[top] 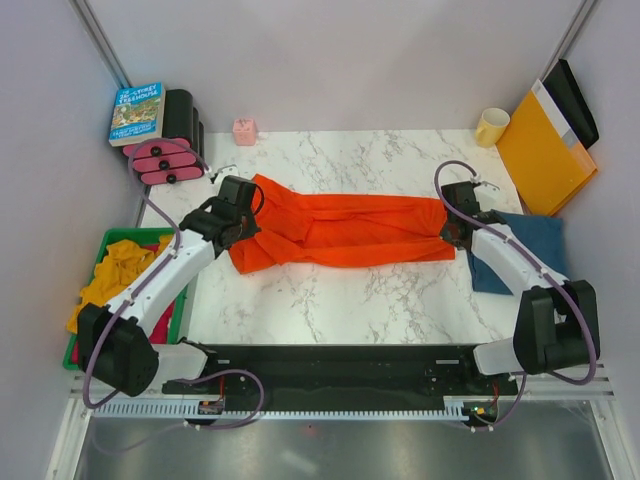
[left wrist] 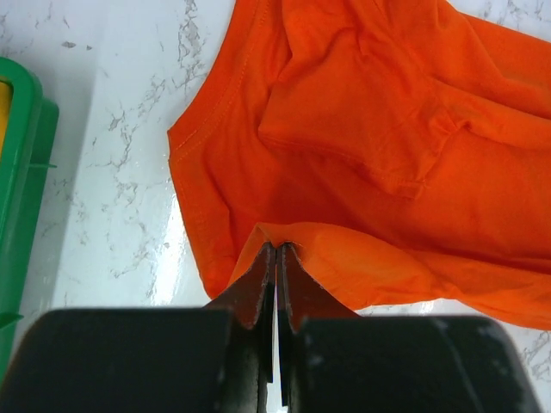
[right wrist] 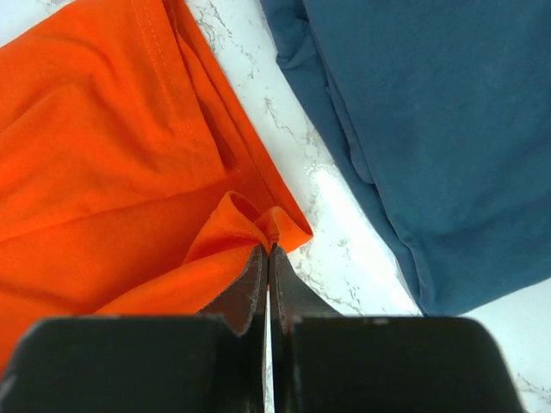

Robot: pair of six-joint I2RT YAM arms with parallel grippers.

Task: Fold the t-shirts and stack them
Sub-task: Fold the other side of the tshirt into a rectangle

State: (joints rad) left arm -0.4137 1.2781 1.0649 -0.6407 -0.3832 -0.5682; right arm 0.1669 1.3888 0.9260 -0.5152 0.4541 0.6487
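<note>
Orange t-shirt (top: 340,232): lies as a long band across the middle of the marble table (top: 330,305), with its long axis left to right in the top view. The doubled layers suggest it is already narrowed lengthwise. You hold it at both ends.

Left gripper (left wrist: 276,251): fingers pressed together on a fold of orange cloth at the band's left end. In the left wrist view the rest of the shirt spreads away toward the upper right of the frame.

Right gripper (right wrist: 269,248): likewise closed on a small pinch of orange at the right end. The cloth runs off toward the upper left of that wrist frame.

Judgement: each arm has its own end and the shirt's body lies between your grippers, not ahead of them. The next fold likely goes along that long axis, the near long edge carried back over the band.

Dark blue t-shirt (right wrist: 430,129): folded flat at the right of the table, just beside the orange end, with a strip of bare marble between them. In the top view the right arm crosses over part of it.

Room: open marble below the band in the top view. The green bin (left wrist: 21,189) is near the left end. The yellow mug (top: 491,126) and orange-yellow envelope (top: 540,150) stand close together at upper right.

Risk, as judged: both pinches are small, so cloth may slip if you lift fast.
</note>
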